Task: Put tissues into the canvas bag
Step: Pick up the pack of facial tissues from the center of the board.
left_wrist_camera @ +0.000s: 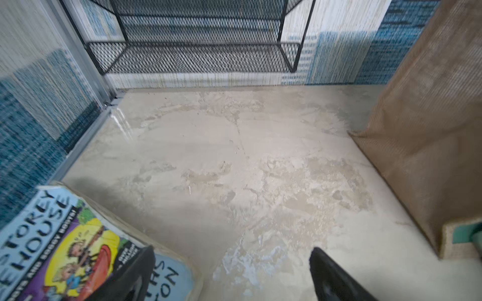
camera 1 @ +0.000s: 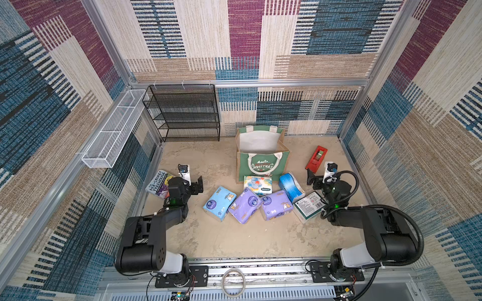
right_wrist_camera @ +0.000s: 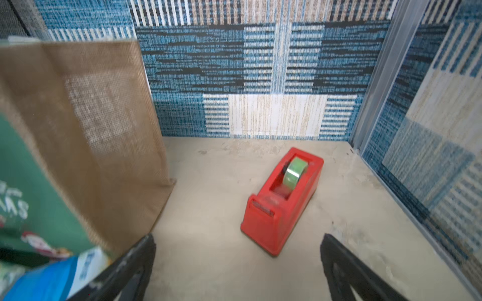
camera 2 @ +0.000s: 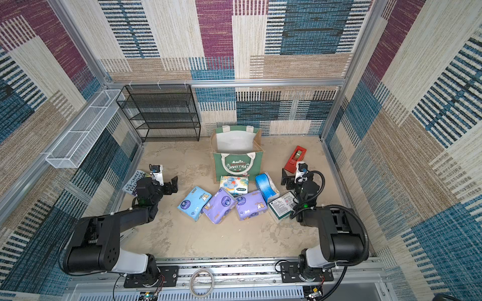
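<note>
canvas bag (camera 1: 263, 166): green front, white letters, tan sides
tissues (camera 1: 245, 206): two lilac, two blue, one white, one green-and-white
book (camera 1: 157, 183): purple, yellow, light blue
tape holder (right_wrist_camera: 283, 203): red, green roll
shelf (camera 1: 182, 112): black mesh

I see the canvas bag (camera 1: 262, 166) upright and open on the bench (camera 1: 234, 239), green Christmas front toward me, white lining showing. The tissues all lie outside, before it: elephant pack (camera 1: 257, 184) nearest its front, deeper blue pack (camera 1: 290, 187) beside that, then a row of light blue pack (camera 1: 219, 202), lilac pack (camera 1: 245, 206), another lilac pack (camera 1: 276, 204) and flat green-and-white pack (camera 1: 309, 206).
</note>
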You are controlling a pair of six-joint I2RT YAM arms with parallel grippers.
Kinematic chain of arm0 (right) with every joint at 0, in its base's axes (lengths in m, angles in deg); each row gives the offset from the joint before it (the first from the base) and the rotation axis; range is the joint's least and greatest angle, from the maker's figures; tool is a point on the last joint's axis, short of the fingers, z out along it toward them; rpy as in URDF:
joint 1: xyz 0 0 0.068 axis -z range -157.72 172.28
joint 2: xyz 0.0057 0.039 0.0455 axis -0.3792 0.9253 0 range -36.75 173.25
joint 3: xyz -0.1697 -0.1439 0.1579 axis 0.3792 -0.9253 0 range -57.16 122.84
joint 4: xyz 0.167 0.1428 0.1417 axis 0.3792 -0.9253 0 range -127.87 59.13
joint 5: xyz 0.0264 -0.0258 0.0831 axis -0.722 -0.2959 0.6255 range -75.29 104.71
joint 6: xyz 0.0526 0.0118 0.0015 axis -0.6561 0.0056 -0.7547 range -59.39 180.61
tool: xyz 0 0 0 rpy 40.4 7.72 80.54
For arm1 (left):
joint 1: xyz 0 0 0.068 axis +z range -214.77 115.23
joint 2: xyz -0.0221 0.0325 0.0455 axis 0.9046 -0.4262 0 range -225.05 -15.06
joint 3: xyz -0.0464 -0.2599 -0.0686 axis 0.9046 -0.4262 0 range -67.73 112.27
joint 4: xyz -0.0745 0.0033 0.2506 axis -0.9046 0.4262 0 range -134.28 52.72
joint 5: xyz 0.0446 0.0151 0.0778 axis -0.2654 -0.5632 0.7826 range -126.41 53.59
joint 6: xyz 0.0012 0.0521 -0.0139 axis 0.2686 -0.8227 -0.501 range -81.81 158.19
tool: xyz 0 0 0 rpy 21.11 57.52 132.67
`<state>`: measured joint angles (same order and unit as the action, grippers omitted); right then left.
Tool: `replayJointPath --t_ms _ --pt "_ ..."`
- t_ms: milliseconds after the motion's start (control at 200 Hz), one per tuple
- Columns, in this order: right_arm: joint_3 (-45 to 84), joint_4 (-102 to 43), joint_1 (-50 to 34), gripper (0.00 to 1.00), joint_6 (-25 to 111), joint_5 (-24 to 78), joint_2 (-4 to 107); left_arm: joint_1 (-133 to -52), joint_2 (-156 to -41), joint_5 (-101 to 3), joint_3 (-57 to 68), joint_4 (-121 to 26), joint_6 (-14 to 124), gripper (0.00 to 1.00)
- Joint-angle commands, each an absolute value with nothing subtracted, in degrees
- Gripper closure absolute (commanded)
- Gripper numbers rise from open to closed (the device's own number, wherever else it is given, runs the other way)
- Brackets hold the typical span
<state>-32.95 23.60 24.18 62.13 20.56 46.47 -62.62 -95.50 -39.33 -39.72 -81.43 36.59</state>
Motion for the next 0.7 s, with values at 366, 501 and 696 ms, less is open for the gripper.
replayJointPath --t_ms 366,501,696 --pt "-21.7 -16.8 24.0 0.04 58.9 32.2 31.4 -64.5 -75.9 -41.0 -32.7 -55.5 49.0 0.15" --pt "-19.7 -23.8 22.2 0.04 59.1 31.8 28.9 -66.0 -73.9 -43.5 -31.1 -51.7 50.6 0.17" --pt "-16.2 -32.4 16.3 0.04 60.6 29.9 29.6 -70.9 -74.0 -43.7 -28.8 -49.6 50.6 0.18"
